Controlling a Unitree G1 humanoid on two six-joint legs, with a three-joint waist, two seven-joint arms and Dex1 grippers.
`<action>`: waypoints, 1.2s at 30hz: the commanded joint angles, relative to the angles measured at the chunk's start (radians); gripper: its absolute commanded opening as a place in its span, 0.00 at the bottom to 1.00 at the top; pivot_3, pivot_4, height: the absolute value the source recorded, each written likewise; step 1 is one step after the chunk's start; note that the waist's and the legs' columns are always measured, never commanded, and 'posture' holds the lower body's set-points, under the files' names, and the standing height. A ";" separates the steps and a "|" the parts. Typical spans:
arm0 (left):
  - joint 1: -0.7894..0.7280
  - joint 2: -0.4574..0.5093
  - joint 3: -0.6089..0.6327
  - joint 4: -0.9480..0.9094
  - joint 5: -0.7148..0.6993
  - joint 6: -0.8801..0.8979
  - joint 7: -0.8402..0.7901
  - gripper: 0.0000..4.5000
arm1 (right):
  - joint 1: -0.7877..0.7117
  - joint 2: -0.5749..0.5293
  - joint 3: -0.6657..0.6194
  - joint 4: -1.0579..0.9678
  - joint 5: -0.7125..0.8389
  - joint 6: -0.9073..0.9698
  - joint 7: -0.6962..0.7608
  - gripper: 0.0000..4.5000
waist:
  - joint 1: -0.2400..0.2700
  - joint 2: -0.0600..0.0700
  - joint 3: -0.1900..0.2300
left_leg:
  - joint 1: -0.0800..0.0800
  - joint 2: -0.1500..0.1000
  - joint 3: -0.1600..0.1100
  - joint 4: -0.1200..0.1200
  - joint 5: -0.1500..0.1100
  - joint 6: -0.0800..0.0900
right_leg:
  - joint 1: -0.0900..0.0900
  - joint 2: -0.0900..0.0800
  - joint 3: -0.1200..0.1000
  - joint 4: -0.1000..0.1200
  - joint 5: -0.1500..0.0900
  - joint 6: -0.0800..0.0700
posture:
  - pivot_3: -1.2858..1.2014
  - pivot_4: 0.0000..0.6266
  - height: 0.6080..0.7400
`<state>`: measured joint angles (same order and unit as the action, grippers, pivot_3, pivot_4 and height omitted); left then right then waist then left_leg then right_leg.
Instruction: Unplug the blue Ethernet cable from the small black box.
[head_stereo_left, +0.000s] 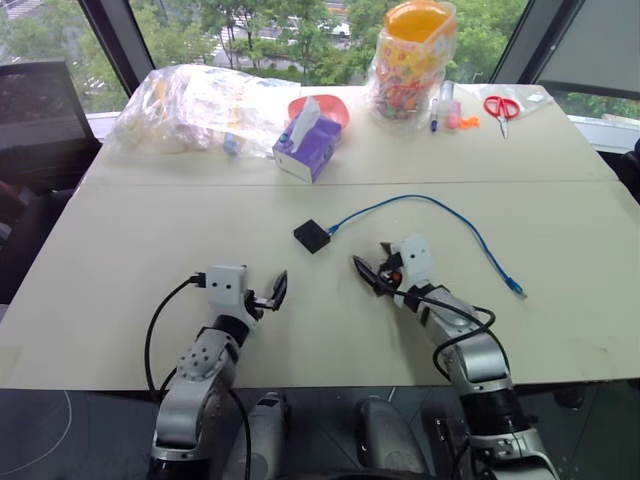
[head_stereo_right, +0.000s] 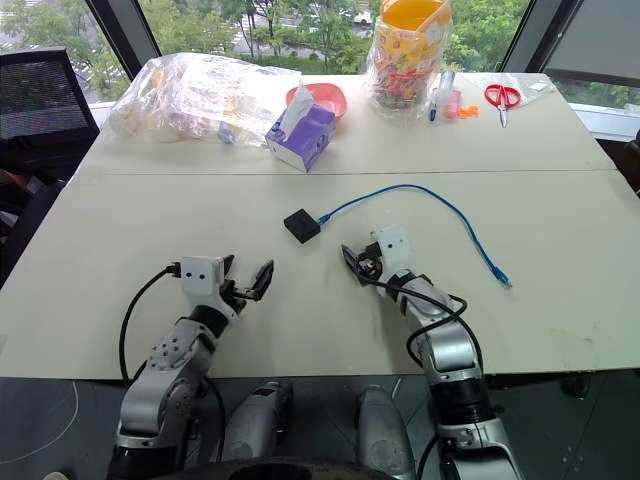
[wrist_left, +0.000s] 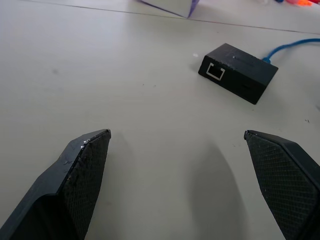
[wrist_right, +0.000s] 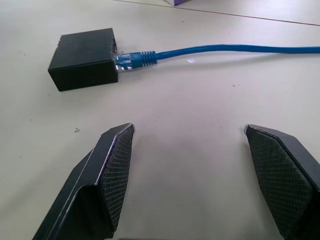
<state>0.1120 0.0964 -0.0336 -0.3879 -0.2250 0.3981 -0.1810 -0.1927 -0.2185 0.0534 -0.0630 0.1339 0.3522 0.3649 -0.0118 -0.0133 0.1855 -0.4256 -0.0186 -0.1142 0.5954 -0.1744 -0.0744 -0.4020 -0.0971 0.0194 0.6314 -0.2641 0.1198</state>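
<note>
Both jaws spread and empty over the pale counter (head_stereo_left: 120, 300), the plugged-in box lying between and ahead of them.

The left jaws (head_stereo_left: 274, 292) and right jaws (head_stereo_left: 369, 266) stand wide, gripping nothing. Just ahead of both, nearer the right pair, the small matte black plastic box (head_stereo_left: 312, 236) lies flat with the thin bright blue Ethernet cable (head_stereo_left: 440, 208) plugged into its side; the cord arcs away beyond the right jaws, ending loose. Farther off stands a purple tissue box (head_stereo_left: 308, 148).

left gripper (wrist_left: 177, 175) spread wide | small black box (wrist_left: 238, 72) ahead (port facing) | blue Ethernet cable (wrist_left: 292, 46) behind
</note>
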 joint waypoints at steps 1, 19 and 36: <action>0.008 0.011 0.007 -0.051 -0.035 0.012 -0.028 1.00 | 0.013 -0.015 -0.014 -0.039 0.011 0.011 0.007 0.81 | 0.000 0.000 0.000 | 0.000 0.000 0.000 0.000 0.000 0.000 | 0.000 0.000 0.000 0.000 0.000 0.000 | 0.52 0.24 0.90; 0.014 0.251 0.176 -0.255 -0.354 0.300 -0.199 1.00 | -0.272 -0.292 0.019 0.030 0.159 0.183 0.461 0.81 | -0.003 0.002 0.002 | -0.001 0.000 0.000 -0.001 0.000 0.000 | -0.002 0.000 0.000 0.000 0.000 0.000 | 0.52 0.24 0.90; -0.203 0.452 0.319 -0.125 -0.464 0.347 -0.266 1.00 | -0.821 -0.361 0.303 0.591 -0.116 -0.287 0.895 0.81 | -0.017 0.002 0.004 | -0.001 0.000 0.001 -0.002 0.000 0.000 | -0.003 0.001 0.000 0.001 0.000 0.001 | 0.52 0.24 0.90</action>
<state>-0.0817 0.5362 0.2851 -0.5040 -0.7010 0.7666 -0.4490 -0.9636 -0.5975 0.3399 0.4761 0.0556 0.1545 1.2429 -0.0289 -0.0116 0.1898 -0.4260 -0.0183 -0.1135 0.5935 -0.1739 -0.0748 -0.4046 -0.0964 0.0193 0.6323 -0.2637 0.1205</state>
